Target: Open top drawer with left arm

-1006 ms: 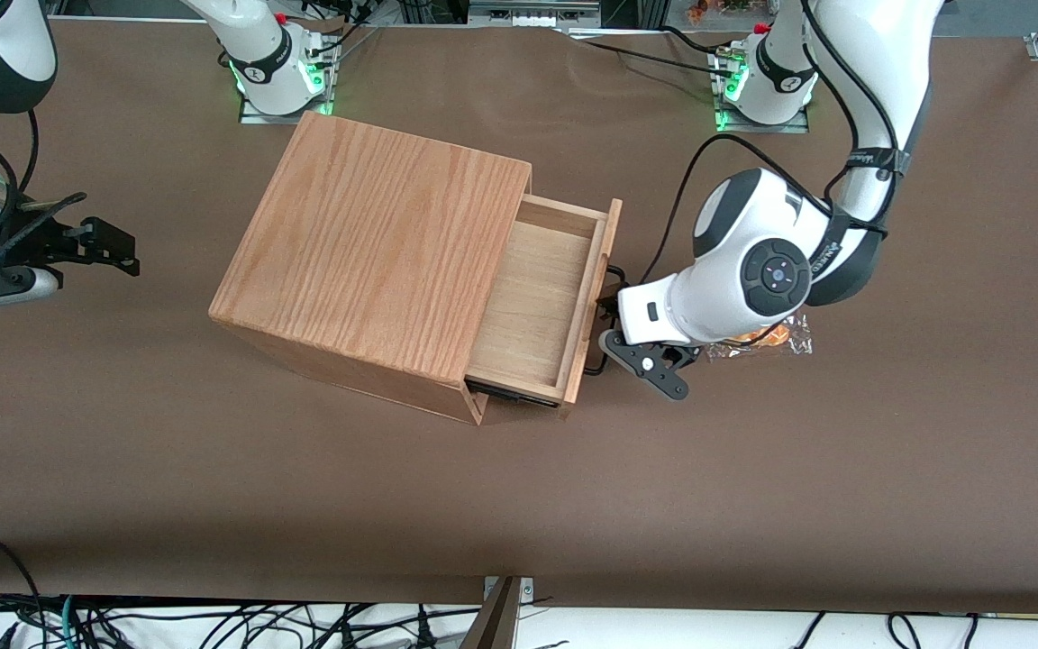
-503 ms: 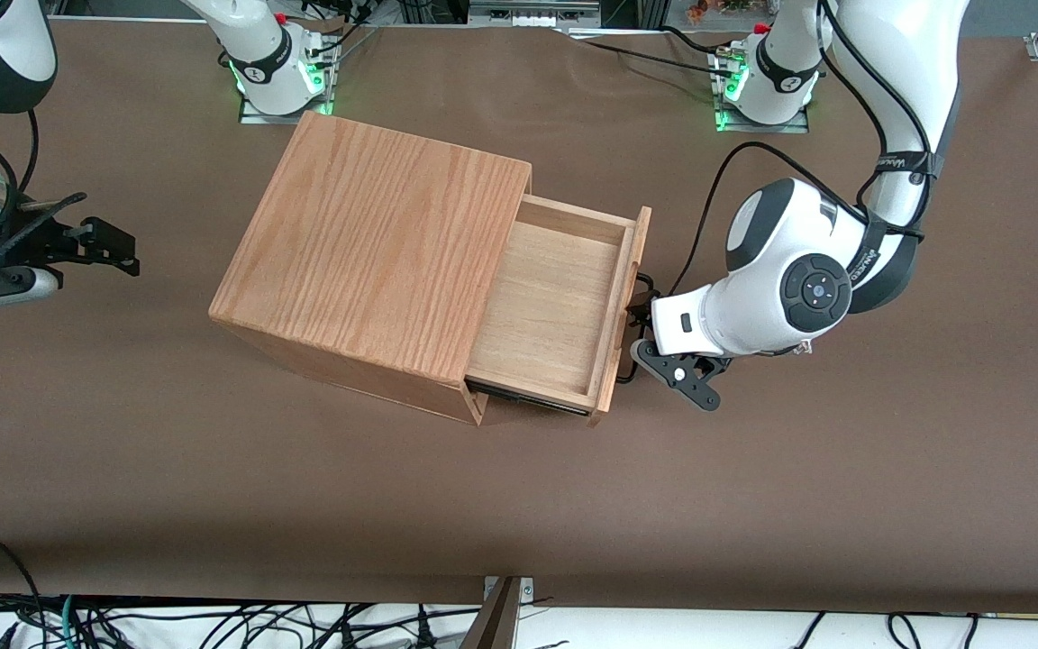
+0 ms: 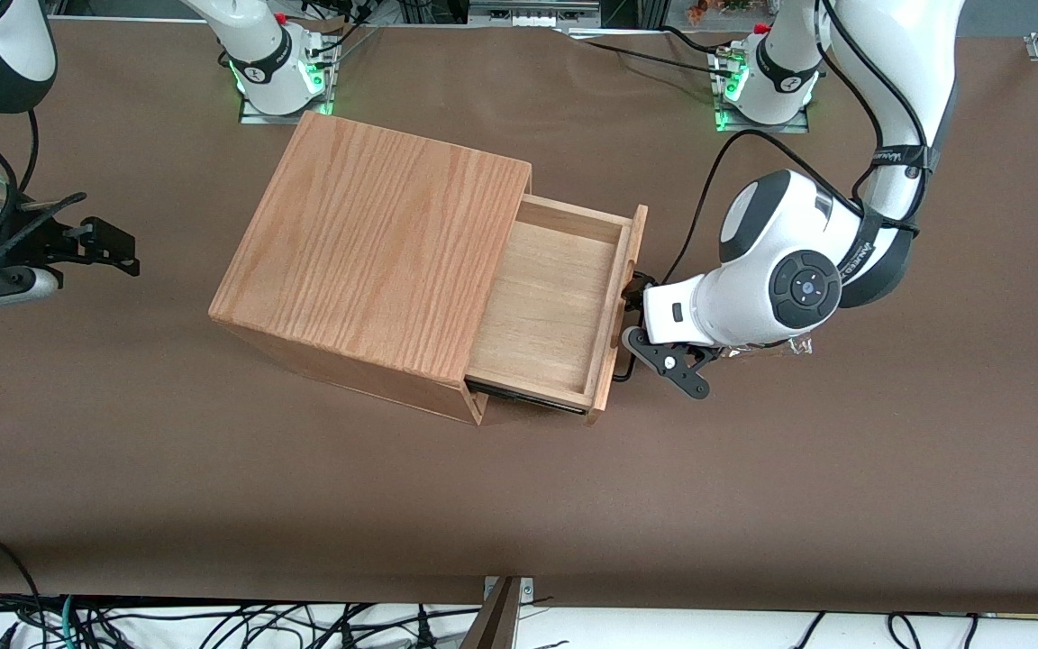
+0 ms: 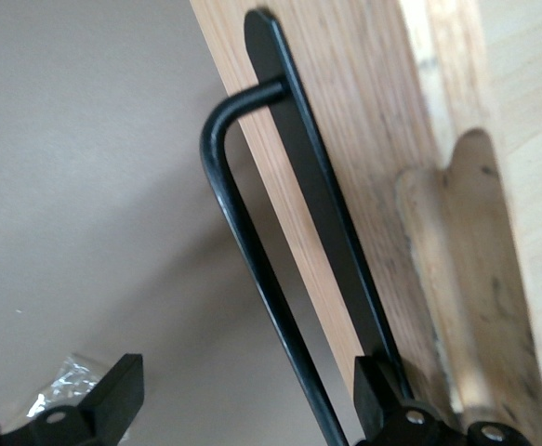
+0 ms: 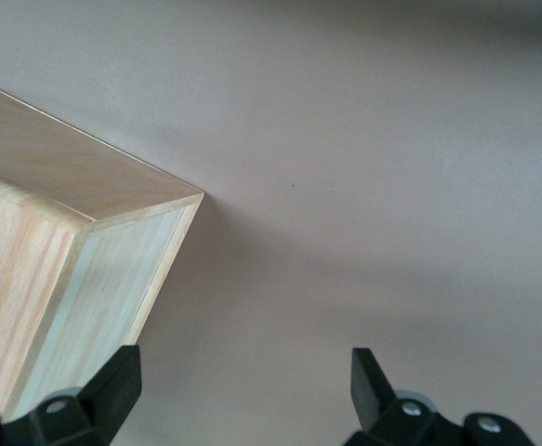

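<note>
nearest the front camera you see the bare brown table (image 3: 519,505) filling the lower half of the frame, with a tangle of cables along its bottom edge.

moving up to mid-frame, the wooden cabinet (image 3: 375,252) sits a little toward the parked arm's end of centre, turned at an angle. the top drawer (image 3: 546,311) is pulled well out of it toward the working arm's end, so you look straight down into its pale wood tray, which holds nothing you can see. its front panel (image 3: 620,315) stands on edge at the outer end of the tray.

just beside that panel you find the gripper (image 3: 632,317) on the left arm (image 3: 776,270), high over the table with its white wrist block pointing at the drawer front. in the wrist view the black bar handle (image 4: 252,251) runs between the two fingers (image 4: 112,395), with one finger on the table side of the bar and the other against the panel. the fingers are spread wide with clear space around the bar, so they grip nothing.

under the arm's wrist, a crinkly clear wrapper (image 3: 785,347) pokes out on the table; you also catch a bit of it in the wrist view (image 4: 61,386).

farthest up the frame, the two arm bases (image 3: 758,86) glow green at the table's upper edge.
</note>
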Robot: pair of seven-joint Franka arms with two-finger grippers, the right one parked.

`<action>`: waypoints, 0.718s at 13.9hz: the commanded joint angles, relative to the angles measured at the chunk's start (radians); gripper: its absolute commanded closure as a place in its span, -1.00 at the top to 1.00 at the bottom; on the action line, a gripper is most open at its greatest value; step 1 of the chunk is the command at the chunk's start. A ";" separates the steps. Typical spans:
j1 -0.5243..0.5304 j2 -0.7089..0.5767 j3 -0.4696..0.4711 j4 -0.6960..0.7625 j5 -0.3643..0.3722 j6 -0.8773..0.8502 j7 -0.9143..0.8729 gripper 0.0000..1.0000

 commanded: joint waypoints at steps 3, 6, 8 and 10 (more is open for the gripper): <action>0.038 -0.050 -0.001 0.015 -0.046 -0.105 -0.004 1.00; 0.038 -0.090 0.007 0.047 -0.035 -0.185 -0.030 1.00; 0.053 -0.129 0.024 0.047 -0.032 -0.236 -0.094 1.00; 0.064 -0.160 0.044 0.047 0.000 -0.286 -0.113 1.00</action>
